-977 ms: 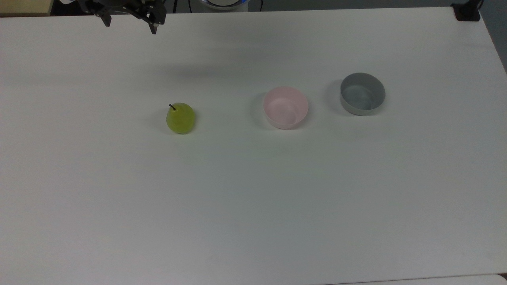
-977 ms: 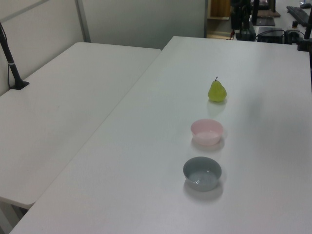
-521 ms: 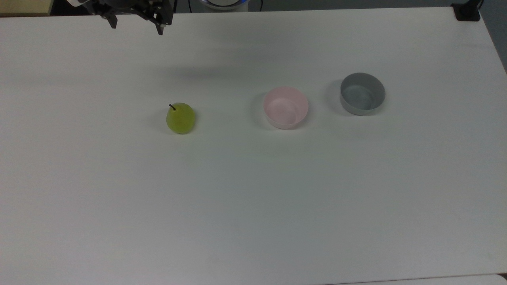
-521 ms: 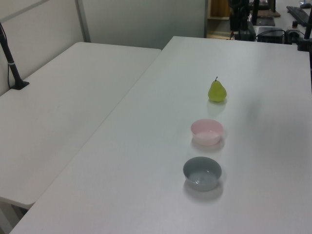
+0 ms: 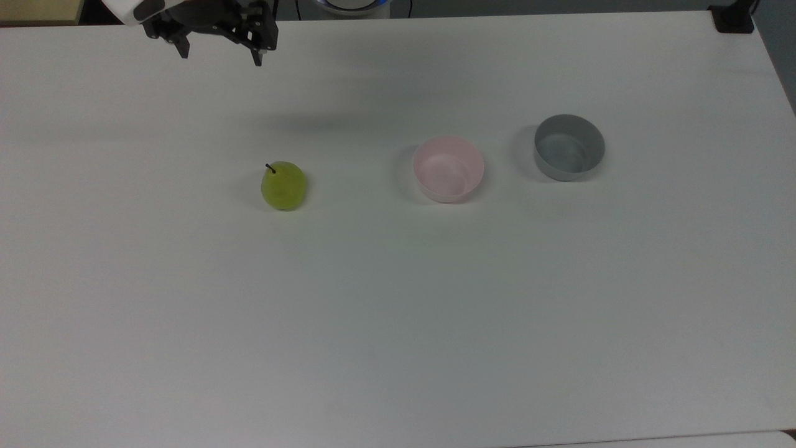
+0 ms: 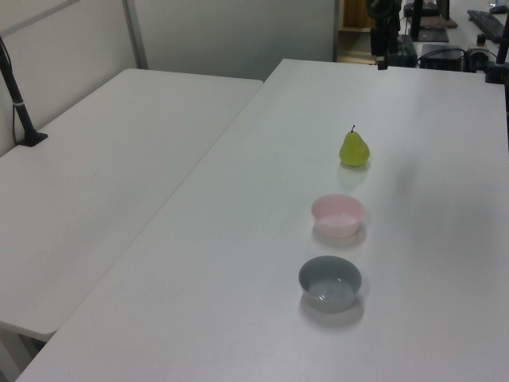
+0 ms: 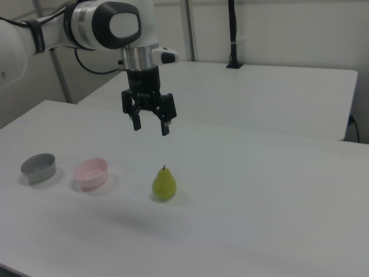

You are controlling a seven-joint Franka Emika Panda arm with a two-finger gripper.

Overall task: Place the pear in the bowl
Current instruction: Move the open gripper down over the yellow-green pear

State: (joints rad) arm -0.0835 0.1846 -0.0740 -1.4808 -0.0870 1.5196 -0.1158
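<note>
Above table (image 7: pixel 259 190), gripper (image 7: pixel 151 126) spread, downward-pointing.

No text, label or number can be read — not on anything.

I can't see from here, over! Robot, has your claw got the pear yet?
Claw open, empty, in the air above the table. Pear upright on the table, untouched. Pink bowl empty. Nothing between them. Over.

The surface (image 5: pixel 398 311) looks smooth, matt white. The pear (image 5: pixel 283 185) has a slightly glossy, waxy yellow-green skin. The bowl (image 5: pixel 448 168) and the grey bowl (image 5: pixel 569 147) look like smooth matt plastic. The tool (image 7: pixel 151 124) is matt black.
</note>
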